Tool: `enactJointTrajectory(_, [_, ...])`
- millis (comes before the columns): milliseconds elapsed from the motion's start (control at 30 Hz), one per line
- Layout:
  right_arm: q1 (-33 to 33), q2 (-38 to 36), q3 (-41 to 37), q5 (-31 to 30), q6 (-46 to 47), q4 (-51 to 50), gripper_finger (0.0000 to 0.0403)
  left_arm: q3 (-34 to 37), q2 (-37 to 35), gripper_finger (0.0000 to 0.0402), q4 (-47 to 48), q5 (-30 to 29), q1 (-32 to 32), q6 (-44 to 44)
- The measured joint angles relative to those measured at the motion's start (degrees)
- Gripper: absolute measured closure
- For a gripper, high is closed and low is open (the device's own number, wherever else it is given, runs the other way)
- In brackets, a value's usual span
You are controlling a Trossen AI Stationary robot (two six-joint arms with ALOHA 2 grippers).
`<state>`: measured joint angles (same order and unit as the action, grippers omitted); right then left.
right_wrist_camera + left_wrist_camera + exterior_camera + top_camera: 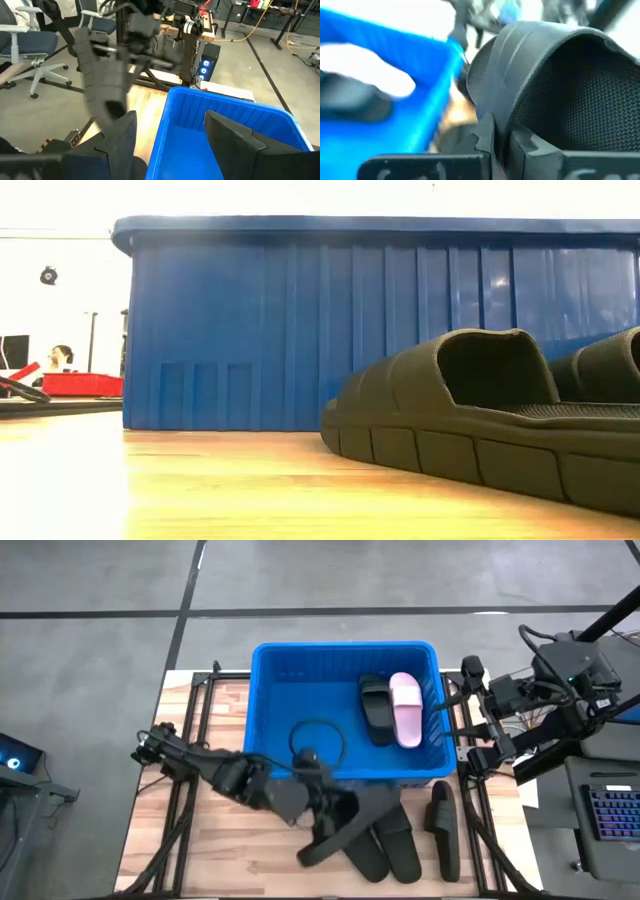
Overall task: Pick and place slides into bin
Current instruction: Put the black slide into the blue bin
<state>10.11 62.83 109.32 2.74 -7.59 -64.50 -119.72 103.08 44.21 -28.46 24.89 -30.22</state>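
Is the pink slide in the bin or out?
In. The pink slide lies inside the blue bin, beside a black slide, near its right wall.

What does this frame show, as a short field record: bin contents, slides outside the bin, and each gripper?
bin: blue, on the table, holding one black slide and one pink slide side by side
slides on table: three black ones in front of the bin, one apart to the right
left gripper: shut on strap of a black slide in front of the bin
right gripper: open, at the bin's right end, holding nothing
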Motion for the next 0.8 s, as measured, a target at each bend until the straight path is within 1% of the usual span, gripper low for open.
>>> enactJointTrajectory(100, [0.00,-0.56,0.00,-0.02,0.02,0.03,0.0179,0.00,-0.27,0.0400,-2.12,-4.93,-2.60,5.60])
enactJointTrajectory(167, [0.01,-0.91,0.00,-1.20,-0.03,0.42,0.0179,0.14,-0.16,0.0400,-2.07,-6.95,-4.51,7.68])
enactJointTrajectory(233, [0.02,-1.35,0.00,-5.83,0.51,2.01,0.0179,0.29,0.24,0.0400,-2.05,-7.56,-6.89,8.20])
enactJointTrajectory(333, [0.00,-2.32,0.00,-14.46,1.37,2.54,0.0179,0.36,0.78,0.0400,-1.93,-9.07,-9.96,8.47])
enactJointTrajectory(400, [0.00,-2.69,0.00,-19.34,0.83,2.61,0.0179,1.19,0.82,0.0400,-1.61,-11.52,-11.82,9.54])
enactJointTrajectory(500, [0.00,-3.68,0.00,-25.65,-0.24,2.63,0.0179,1.98,0.82,0.0400,-0.65,-16.69,-14.39,11.84])
enactJointTrajectory(600, [0.00,-3.96,0.00,-30.62,-0.42,3.30,0.0179,2.02,0.82,0.0400,0.32,-20.33,-17.09,15.57])
enactJointTrajectory(700, [0.00,-4.25,0.00,-34.99,-0.44,4.39,0.0179,2.01,1.22,0.0400,0.33,-21.84,-20.24,19.57])
enactJointTrajectory(800, [0.00,-4.28,0.00,-37.66,-0.41,5.64,0.0179,2.01,2.50,0.0400,0.44,-23.35,-23.65,22.13])
